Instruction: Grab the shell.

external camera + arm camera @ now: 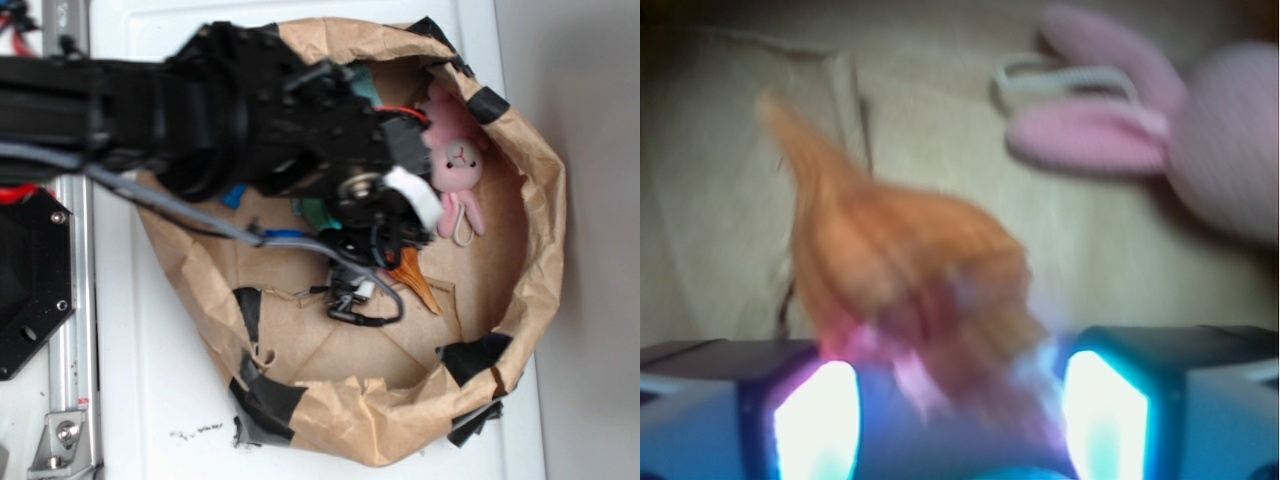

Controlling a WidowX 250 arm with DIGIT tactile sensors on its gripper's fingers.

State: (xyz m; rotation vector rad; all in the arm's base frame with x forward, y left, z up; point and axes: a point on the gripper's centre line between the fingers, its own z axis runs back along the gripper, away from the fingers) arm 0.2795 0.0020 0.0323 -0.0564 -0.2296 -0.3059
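The black arm [150, 110] reaches in from the left of the exterior view, stretched across the white worktop [150, 400] and over the rim of a crumpled brown paper bag [540, 260] patched with black tape. Its wrist bends down into the bag, and the hand [405, 255] sits low over the bag's floor, mostly buried under its own housing and a loop of grey cable [180, 205].

Poking out just below the hand is the shell [418, 282], only its orange pointed tail showing there, angled toward the lower right on the brown paper.

Switch to the wrist view and it is much closer: the shell [900, 270] fills the middle of the frame, blurred, orange-brown and striped, its tail pointing away up and to the left, its fat knobby end sitting right between the two glowing fingers [815, 420]. The hand [960, 425] stands fairly wide, one finger on each side of the shell's broad end; with the blur, I cannot tell whether either pad is touching it.

Up to the right of the shell lies a pink plush bunny [1230, 140], near but apart from it. In the exterior view the bunny [455, 155] rests against the bag's far wall, just beside the hand.
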